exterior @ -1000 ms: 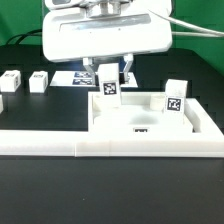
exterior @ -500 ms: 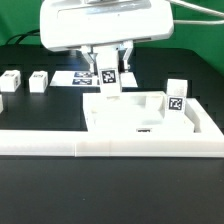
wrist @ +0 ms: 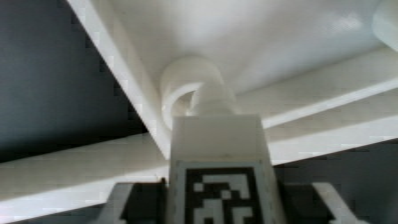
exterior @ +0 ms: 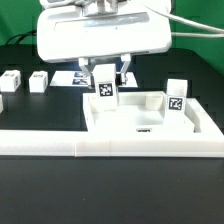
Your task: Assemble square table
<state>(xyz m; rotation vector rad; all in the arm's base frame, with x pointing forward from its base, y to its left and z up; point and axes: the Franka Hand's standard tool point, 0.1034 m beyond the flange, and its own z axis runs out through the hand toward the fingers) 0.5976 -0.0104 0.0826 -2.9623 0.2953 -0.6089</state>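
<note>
My gripper [exterior: 105, 76] is shut on a small white tagged leg post [exterior: 104, 88] and holds it upright over the back corner of the white square slab [exterior: 135, 112] on the exterior view's left. In the wrist view the post [wrist: 219, 150] sits between my dark fingers [wrist: 146, 200], its far end pointing at a round socket [wrist: 187, 82] in the slab's corner. I cannot tell whether it touches. A second leg post [exterior: 175, 100] stands on the slab's front corner on the right. The slab's front edge bears a small tag [exterior: 141, 129].
Two loose tagged leg posts [exterior: 38, 80] [exterior: 10, 80] lie at the exterior view's left. The marker board [exterior: 68, 78] lies to the right of them. A long low white border rail [exterior: 110, 146] runs along the front, and the slab rests against it.
The gripper with the leg post rose and tilted half a second ago. It has now come back down, slightly further to the exterior view's left.
</note>
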